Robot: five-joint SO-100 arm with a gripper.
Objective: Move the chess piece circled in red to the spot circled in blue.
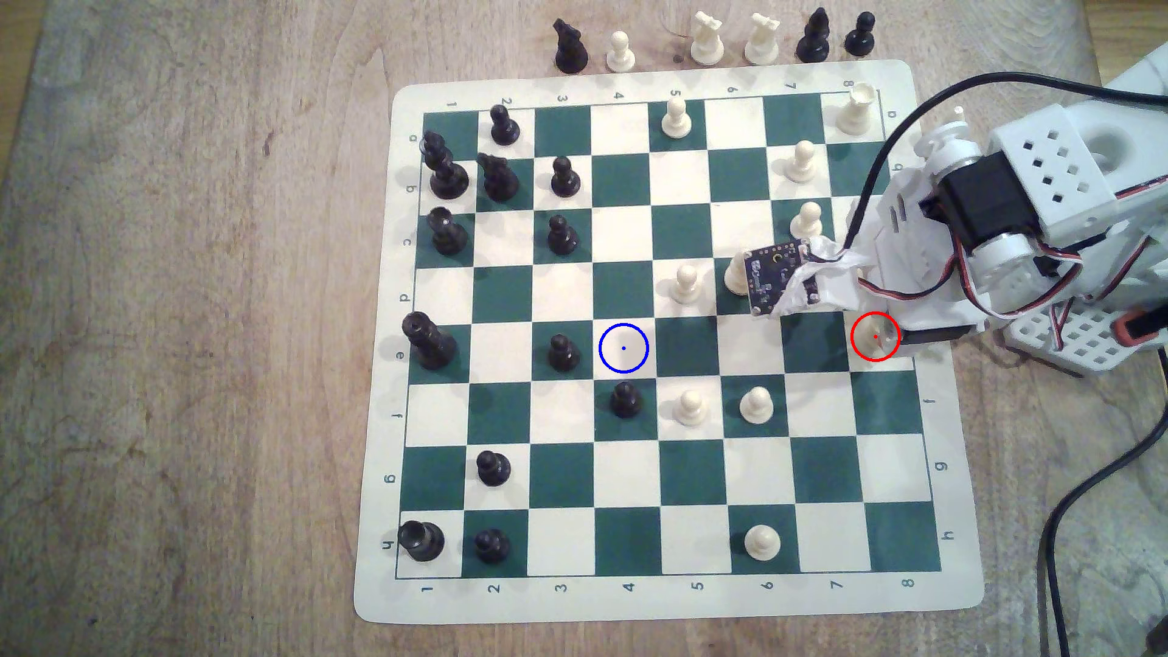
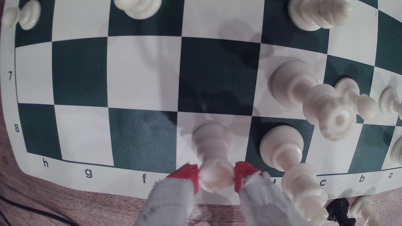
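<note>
While red-padded gripper (image 2: pixel 216 177) clamps it, glossy cream rook (image 2: pixel 214 156), notched top

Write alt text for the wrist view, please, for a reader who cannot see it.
The gripper, with red-tipped fingers, closes around the flat top of a cream-white plastic rook-like chess piece standing at the edge of a green-and-cream chess board. Other cream pieces stand nearby.

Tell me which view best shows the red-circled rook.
The wrist view. There the rook stands close up, base to notched top, with the gripper closed on its top between the red fingertips. In the exterior view the rook shows just a bit of its top inside the red ring, beside the arm.
</note>
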